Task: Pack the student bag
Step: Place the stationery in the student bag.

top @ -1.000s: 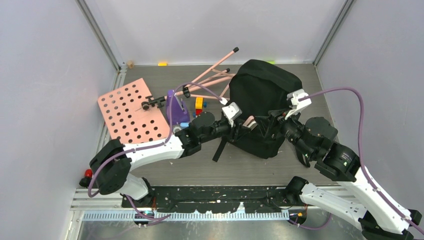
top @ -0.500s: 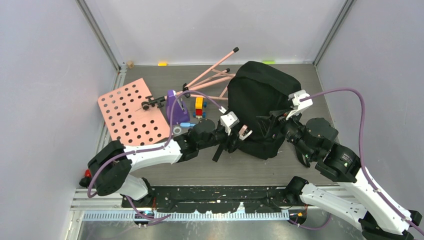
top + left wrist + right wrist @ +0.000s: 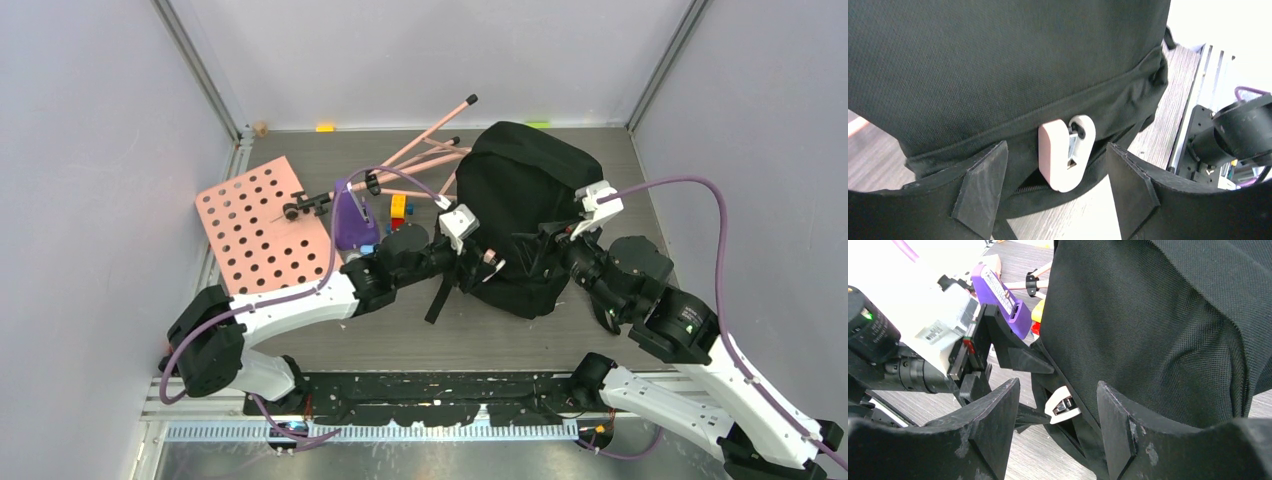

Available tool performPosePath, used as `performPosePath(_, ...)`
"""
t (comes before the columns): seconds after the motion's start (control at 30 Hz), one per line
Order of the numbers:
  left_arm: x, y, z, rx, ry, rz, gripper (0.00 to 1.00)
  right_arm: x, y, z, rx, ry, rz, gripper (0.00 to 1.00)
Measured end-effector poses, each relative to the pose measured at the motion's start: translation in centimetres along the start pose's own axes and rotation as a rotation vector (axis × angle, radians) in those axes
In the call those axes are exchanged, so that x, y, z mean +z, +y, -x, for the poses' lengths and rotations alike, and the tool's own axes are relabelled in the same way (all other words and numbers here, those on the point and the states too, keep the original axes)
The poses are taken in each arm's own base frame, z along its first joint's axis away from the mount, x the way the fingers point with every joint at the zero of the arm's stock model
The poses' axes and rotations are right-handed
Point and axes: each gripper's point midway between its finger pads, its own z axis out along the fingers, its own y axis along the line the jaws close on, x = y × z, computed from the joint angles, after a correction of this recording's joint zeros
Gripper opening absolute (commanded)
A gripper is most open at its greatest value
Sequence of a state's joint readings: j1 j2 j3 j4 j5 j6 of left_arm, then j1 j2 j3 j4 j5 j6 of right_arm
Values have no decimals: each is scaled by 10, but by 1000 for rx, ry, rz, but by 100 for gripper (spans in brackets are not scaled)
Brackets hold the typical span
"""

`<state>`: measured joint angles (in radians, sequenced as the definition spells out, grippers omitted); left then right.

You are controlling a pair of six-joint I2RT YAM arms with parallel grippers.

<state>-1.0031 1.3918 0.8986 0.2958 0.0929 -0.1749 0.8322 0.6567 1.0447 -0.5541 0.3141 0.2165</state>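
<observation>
The student bag, a large black fabric backpack, lies at the middle right of the table. It fills the left wrist view and the right wrist view. A pale pink staple remover sits at its pocket opening and also shows in the right wrist view. My left gripper is open, with the staple remover between its fingers but not touched. It sits at the bag's near left edge. My right gripper is open and empty, facing the same staple remover from the bag's near right side.
A pink pegboard lies at the left. Pink rods, a purple object and small yellow and red blocks lie left of the bag. A black strap trails toward the near edge.
My left gripper drew back a little toward the near left, then moved in again to the bag's edge. The right arm has hardly moved.
</observation>
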Motion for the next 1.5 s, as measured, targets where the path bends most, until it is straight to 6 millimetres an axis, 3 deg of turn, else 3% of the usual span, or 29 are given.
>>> performPosePath(0.17, 7, -2, 24, 4, -43, -2, 69, 0, 0, -1, 0, 2, -1, 64)
performPosePath(0.53, 16, -3, 21, 6, -38, 11, 68, -3, -3, -1, 3, -8, -9, 64)
performPosePath(0.7, 11, -6, 15, 7, -30, 27, 68, -3, -4, -2, 6, -9, -14, 64)
performPosePath(0.9, -4, -5, -14, 11, 35, 59, 68, -2, -4, -6, 12, 0, -15, 64)
performPosePath(1.1, -13, 1, -15, 16, 28, 101, 54, -1, -4, -8, 24, 5, -16, 64)
performPosePath(1.3, -7, 3, -20, 20, 47, 110, 47, -1, -4, -9, 30, 6, -16, 64)
performPosePath(1.5, 15, 4, -22, 22, 69, 109, 45, -4, -4, -7, 36, -2, -14, 64)
